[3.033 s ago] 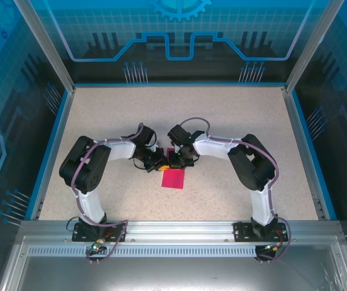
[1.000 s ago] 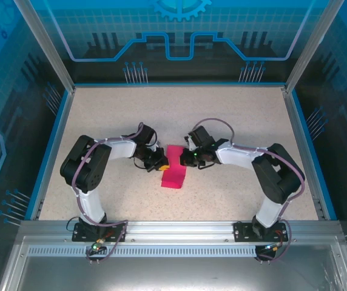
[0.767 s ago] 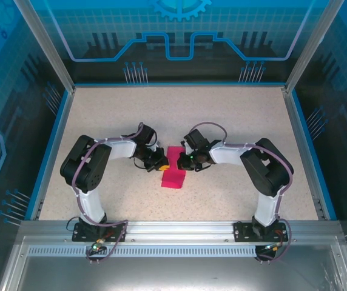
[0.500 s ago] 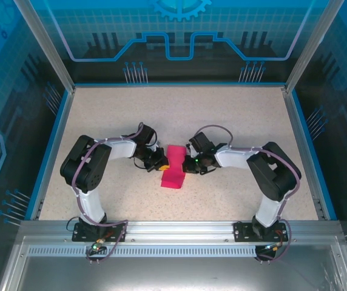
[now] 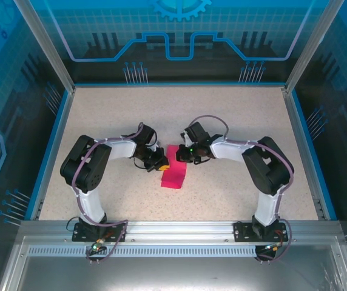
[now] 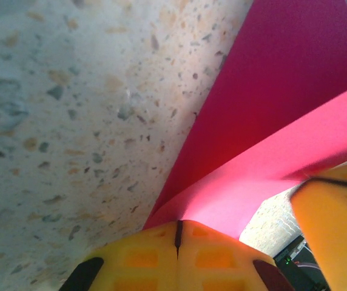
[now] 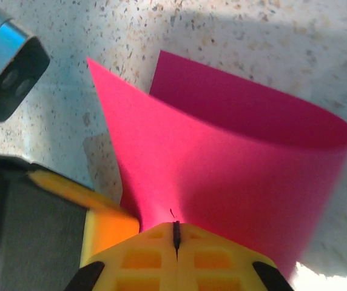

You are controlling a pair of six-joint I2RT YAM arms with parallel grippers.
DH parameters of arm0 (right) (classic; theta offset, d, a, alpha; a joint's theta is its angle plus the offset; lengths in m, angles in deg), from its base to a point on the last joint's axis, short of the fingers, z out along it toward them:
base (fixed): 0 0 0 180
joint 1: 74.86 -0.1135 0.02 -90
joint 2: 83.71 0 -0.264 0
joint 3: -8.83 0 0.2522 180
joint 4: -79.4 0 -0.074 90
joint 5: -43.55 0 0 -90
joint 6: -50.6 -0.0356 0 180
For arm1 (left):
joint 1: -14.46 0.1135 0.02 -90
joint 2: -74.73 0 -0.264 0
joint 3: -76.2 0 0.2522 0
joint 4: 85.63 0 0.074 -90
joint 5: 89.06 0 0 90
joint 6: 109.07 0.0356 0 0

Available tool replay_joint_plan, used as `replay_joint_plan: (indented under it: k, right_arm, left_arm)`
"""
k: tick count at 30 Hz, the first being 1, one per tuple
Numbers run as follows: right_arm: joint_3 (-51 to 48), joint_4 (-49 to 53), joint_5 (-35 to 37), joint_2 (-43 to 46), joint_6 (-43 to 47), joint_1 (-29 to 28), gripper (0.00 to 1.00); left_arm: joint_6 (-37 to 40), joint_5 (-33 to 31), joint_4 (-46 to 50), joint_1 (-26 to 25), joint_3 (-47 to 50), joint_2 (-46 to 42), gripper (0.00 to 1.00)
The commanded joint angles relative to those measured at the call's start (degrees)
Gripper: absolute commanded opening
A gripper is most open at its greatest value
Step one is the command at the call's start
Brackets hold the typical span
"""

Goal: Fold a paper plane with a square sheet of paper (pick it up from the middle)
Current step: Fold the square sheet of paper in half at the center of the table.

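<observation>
The left tool point(image 5: 161, 162) pinches the square sheet of paper point(image 5: 173, 176) lying mid-surface point(image 5: 234, 121) while the right tool, closed and empty, moves over the looped fold.

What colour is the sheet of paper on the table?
The sheet of paper is plain magenta-pink, no pattern; clearest in the right wrist view.

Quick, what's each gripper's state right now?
Left gripper: closed, holding the square sheet of paper.
Right gripper: closed, holding nothing.
</observation>
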Motion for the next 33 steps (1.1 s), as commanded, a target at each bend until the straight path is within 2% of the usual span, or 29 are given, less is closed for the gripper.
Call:
replay_joint_plan:
  k: [1,5,10,14,17,20,25,33]
  right_arm:
    - [0.4,-0.2,-1.8,-2.9,0.2,0.2,0.00]
    - [-2.8,-1.6,-0.1,-2.6,2.8,2.6,0.00]
    - [-8.0,-4.8,-0.5,-0.4,5.7,10.0,0.00]
    - [-8.3,-5.5,-0.5,2.5,5.8,13.4,0.00]
    - [-6.3,-4.8,-0.3,4.9,5.2,12.2,0.00]
    - [-4.3,-4.2,-0.1,5.9,4.2,8.4,0.00]
    - [-0.2,-4.2,-1.3,0.5,2.8,3.5,0.00]
    - [1.7,-5.4,-3.0,-5.5,2.5,4.4,0.00]
  left_arm:
    - [-0.9,-14.3,10.4,-0.5,4.9,7.4,0.00]
    - [-0.9,-14.3,10.9,-0.5,4.9,7.5,0.00]
    - [-0.7,-14.4,10.1,-0.5,6.2,7.6,0.00]
    - [-0.9,-14.0,9.0,-0.5,7.1,7.4,0.00]
    - [-0.7,-13.8,8.9,-0.6,6.9,7.1,0.00]
    - [-0.6,-13.8,9.0,-0.5,6.7,6.9,0.00]
    - [-0.7,-13.9,9.3,-0.5,6.2,6.8,0.00]
    - [-0.3,-14.1,9.6,-0.5,6.4,6.8,0.00]
